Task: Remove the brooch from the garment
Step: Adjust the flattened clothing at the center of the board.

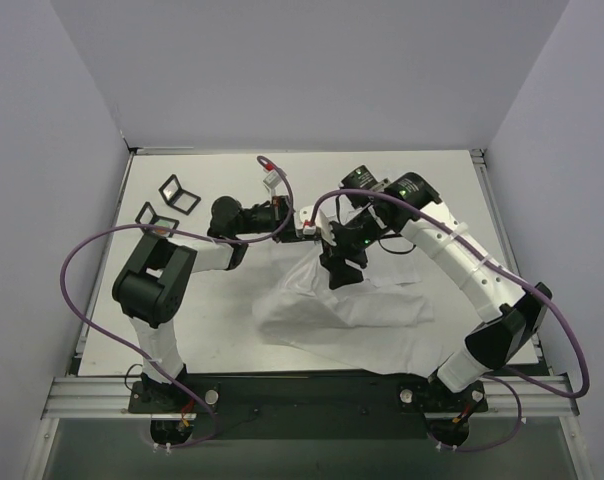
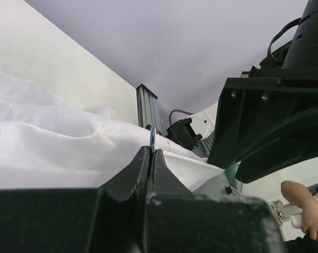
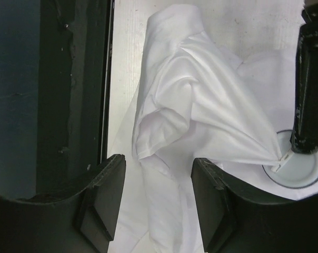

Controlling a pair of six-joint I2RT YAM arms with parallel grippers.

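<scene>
The white garment [image 1: 367,315] lies crumpled on the table in front of the right arm's base. The brooch [image 3: 301,167] is a round white disc with a blue rim. A fold of the garment [image 3: 201,100] is drawn up into a tent that ends at it. My left gripper [image 2: 150,152] is shut on the brooch [image 2: 152,138], whose thin edge sticks out between the pressed fingers. My right gripper [image 3: 158,161] hangs open just above the garment, and only loose fabric shows between its pads. From above, the right gripper [image 1: 342,270] sits close beside the left gripper [image 1: 310,226].
Two small black square frames [image 1: 179,193] [image 1: 154,215] lie at the table's back left. A purple cable loop with a red-and-white plug [image 1: 270,176] rises behind the left wrist. A person's hand [image 2: 306,211] shows beyond the table edge.
</scene>
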